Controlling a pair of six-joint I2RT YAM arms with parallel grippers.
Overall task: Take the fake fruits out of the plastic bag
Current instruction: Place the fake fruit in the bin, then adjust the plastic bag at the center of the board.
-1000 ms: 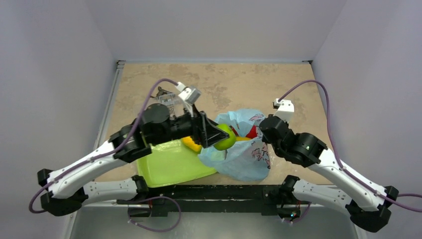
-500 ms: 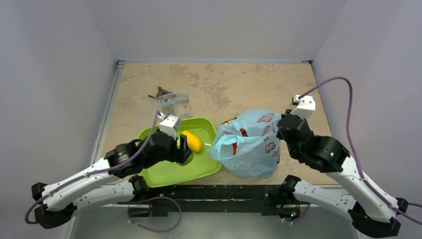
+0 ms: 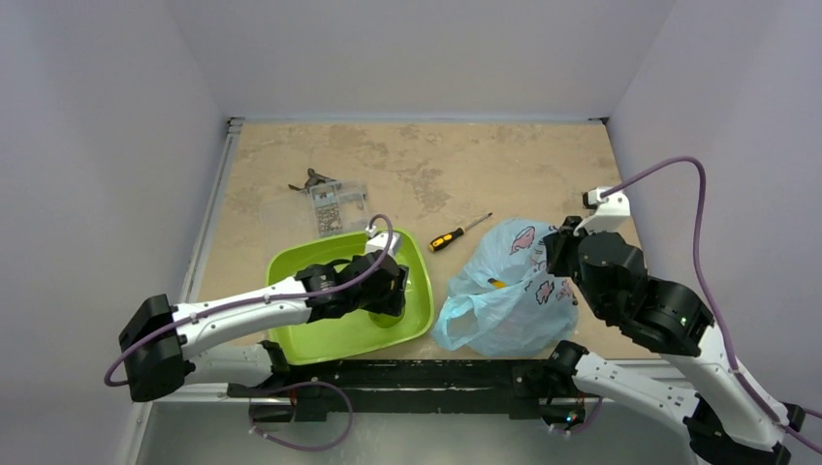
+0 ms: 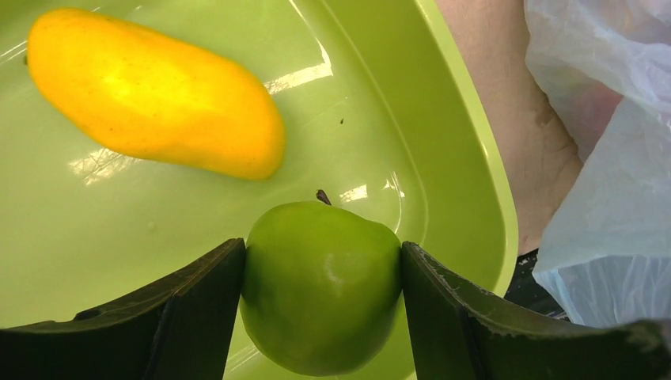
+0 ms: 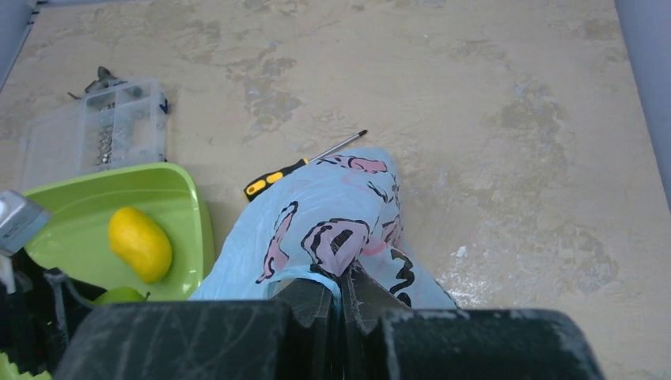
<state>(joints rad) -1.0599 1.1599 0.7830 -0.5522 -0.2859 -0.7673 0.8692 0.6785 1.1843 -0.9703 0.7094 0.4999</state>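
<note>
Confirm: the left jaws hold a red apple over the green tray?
No, the apple is green, not red, as the left wrist view shows. The left jaws do hold it over the green tray.

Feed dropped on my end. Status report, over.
Left gripper shut on green apple, low over green tray. Right gripper pinching plastic bag. Orange-yellow fruit in tray; screwdriver beside bag, nothing blocking.
</note>
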